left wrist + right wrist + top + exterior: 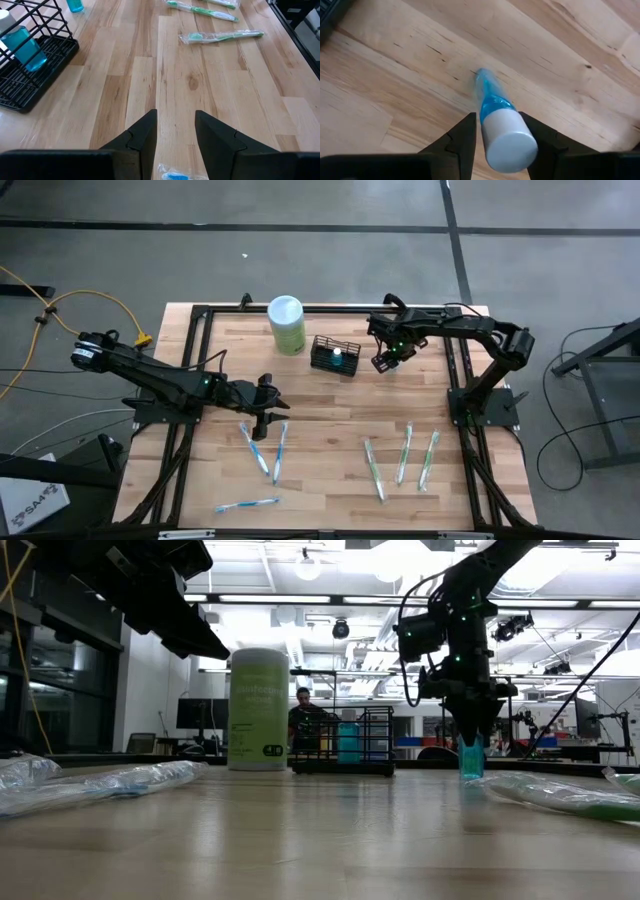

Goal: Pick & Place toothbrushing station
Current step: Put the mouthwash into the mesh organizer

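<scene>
The caddy [335, 355] sits toward the back of the desk [330, 460], just beside the green canister [286, 324], with one small blue bottle [348, 742] already standing in it. It is open black wire, so I would guess it is light and stiff. The thin rods give a claw something to hook, though they may slip between smooth fingers. A top rim wire or a divider looks like the best place to pinch it. Being so light, it could slide across the wood if nudged rather than lifted.

The right claw [502, 137] hangs just to the side of the caddy and has its part-open fingers around a second blue bottle [500, 125] near its white cap, not yet closed on it, the bottle's foot on the wood. That bottle looks like smooth plastic, fairly rigid and liquid-filled, so it may swing or twist in a narrow pinch. Holding it high leaves the base free to drop into a compartment.

The left claw [175, 137] hovers well above the near left part of the desk, its fingers spread with nothing between them, above a wrapped blue toothbrush [258, 448]. More wrapped brushes, green ones [405, 452], lie on the near right. The wrappers look soft and crinkly, likely slippery.
</scene>
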You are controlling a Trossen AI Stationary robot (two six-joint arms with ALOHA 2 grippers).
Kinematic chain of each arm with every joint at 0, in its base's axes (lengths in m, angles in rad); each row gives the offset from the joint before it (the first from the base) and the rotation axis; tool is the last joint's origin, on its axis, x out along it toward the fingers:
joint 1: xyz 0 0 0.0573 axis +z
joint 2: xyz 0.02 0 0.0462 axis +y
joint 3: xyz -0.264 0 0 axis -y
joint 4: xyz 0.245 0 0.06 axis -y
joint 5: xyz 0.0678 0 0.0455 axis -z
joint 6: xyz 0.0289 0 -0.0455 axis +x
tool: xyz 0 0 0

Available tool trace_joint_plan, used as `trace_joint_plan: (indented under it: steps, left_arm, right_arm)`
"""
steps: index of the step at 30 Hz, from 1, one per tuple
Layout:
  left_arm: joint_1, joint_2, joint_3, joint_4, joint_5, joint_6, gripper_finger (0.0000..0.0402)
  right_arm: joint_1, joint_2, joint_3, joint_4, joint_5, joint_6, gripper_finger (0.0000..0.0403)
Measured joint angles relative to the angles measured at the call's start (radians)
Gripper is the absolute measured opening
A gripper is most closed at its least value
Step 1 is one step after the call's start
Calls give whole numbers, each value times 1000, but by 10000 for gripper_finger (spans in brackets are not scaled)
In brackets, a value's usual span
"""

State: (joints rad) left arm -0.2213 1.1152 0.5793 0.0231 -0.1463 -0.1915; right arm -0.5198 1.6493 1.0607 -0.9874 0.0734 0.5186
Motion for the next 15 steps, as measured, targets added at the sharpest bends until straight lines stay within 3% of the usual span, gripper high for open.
trace_joint_plan:
  steps: [15]
  left_arm:
    - [0,0,0,0,0,0,127]
  right_arm:
    - [0,0,1,0,3,-26,95]
